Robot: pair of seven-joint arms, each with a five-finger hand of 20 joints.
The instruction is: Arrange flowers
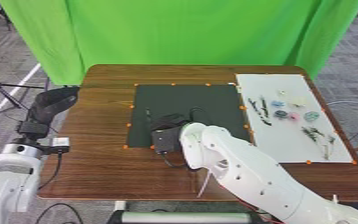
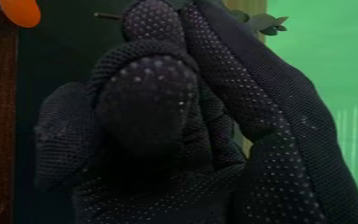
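A brown wooden table (image 1: 104,120) with rounded corners is seen. A dark mat (image 1: 171,97) is laid flat across its middle, and just beside it, toward the table's right edge, a longer white mat (image 1: 264,87) is spread. Both mats are bordered by small orange markers (image 1: 126,147). By the white mat, flowers (image 1: 311,116) are borne, and bare wood is left along the table's left side.

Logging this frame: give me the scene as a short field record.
right hand: over black mat, pinching leafy sprig
left hand: by table's left edge, fingers relaxed
white mat: table's right side
on white mat: dark sprigs, green sprigs, flower heads
backdrop: green
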